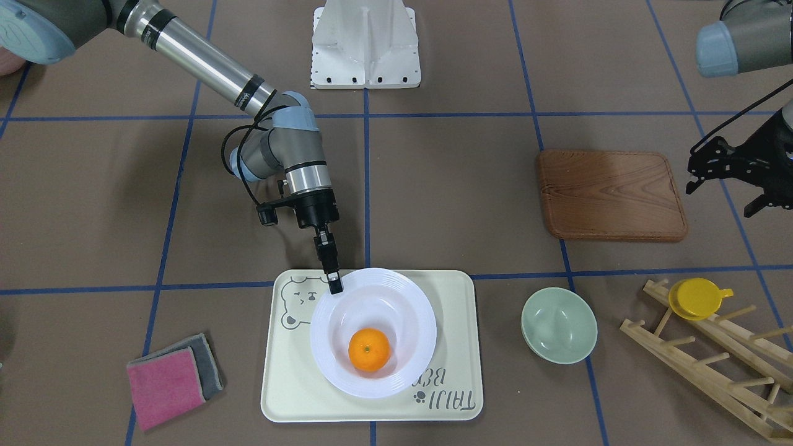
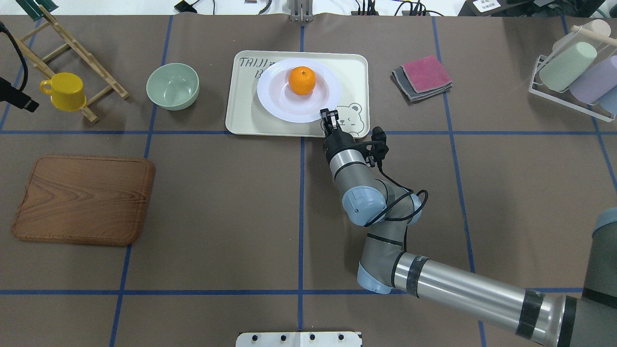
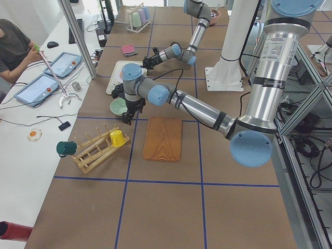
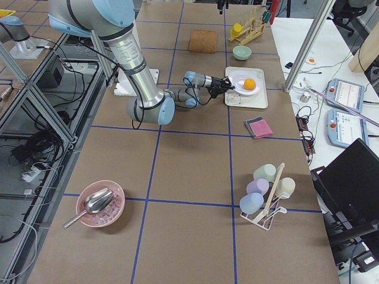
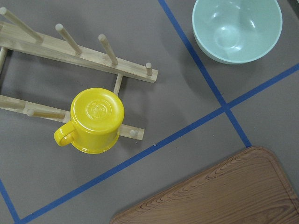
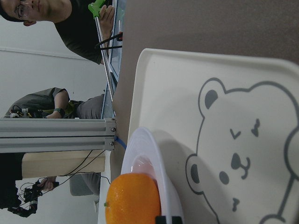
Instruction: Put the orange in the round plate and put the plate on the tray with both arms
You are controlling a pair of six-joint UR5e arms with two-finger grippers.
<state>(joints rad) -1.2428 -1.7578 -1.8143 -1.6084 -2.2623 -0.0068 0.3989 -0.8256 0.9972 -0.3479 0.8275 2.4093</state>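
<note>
The orange [image 1: 369, 350] lies in the middle of the white round plate [image 1: 412, 303], and the plate rests on the cream bear tray [image 1: 291, 396]. My right gripper [image 1: 335, 285] reaches down to the plate's rim on the side nearest the robot, beside the bear face. Its fingers are pinched together on that rim. In the overhead view the same gripper [image 2: 329, 114] sits at the plate's [image 2: 274, 103] near edge. Off at the table's side, above the wooden board's end, my left gripper [image 1: 722, 195] hangs open and holds nothing.
A brown wooden board [image 1: 610, 195], a pale green bowl [image 1: 559, 325] and a yellow cup [image 1: 697, 298] on a wooden rack [image 1: 712, 365] lie on the left arm's side. Pink and grey cloths [image 1: 170, 381] lie beside the tray. People sit beyond the table's far edge.
</note>
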